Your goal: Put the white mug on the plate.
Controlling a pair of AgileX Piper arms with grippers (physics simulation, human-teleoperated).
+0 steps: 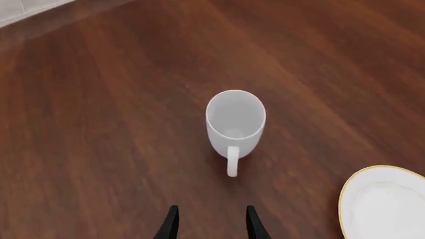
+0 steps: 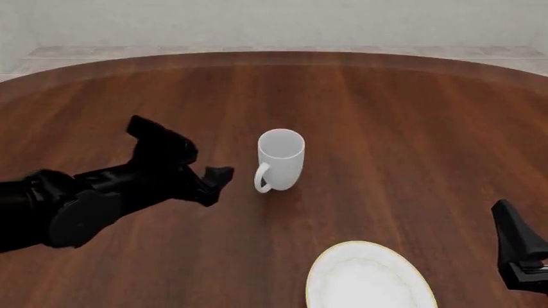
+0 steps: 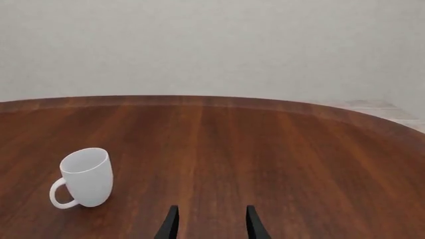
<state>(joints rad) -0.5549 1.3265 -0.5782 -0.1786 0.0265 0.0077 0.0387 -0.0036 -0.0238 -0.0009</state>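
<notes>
The white mug stands upright near the middle of the table, its loop handle turned toward the front left. It also shows as the mug and the mug. The plate, white with a thin gold rim, lies at the front edge, right of the mug; a part of the plate is in the left wrist view. My left gripper hovers just left of the mug's handle, open and empty, as the left gripper shows. My right gripper is open and empty at the front right.
The round brown wooden table curves away at the back, with a pale floor and wall behind it. The right arm sits at the front right corner, beside the plate.
</notes>
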